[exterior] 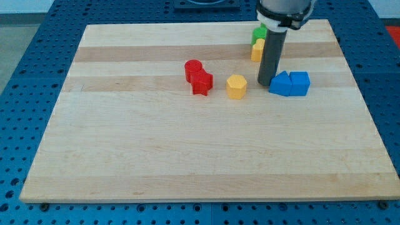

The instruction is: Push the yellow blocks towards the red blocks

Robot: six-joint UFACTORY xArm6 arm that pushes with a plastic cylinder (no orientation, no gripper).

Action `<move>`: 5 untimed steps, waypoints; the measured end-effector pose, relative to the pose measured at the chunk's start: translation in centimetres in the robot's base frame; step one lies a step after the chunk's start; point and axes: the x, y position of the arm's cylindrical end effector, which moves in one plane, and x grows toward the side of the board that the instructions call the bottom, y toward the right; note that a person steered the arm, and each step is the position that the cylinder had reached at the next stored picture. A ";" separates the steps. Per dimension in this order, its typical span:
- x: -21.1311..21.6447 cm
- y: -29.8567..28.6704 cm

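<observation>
Camera view has my tip (265, 84), no hand to open or close, between yellow hexagon (236, 87) and blue blocks (290, 84), reds (198, 77) just beyond at left; off-centre contact could spin yellow wide past them.
</observation>
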 end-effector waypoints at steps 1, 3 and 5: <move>1.7 -1.4; 2.1 -6.0; 2.1 -8.8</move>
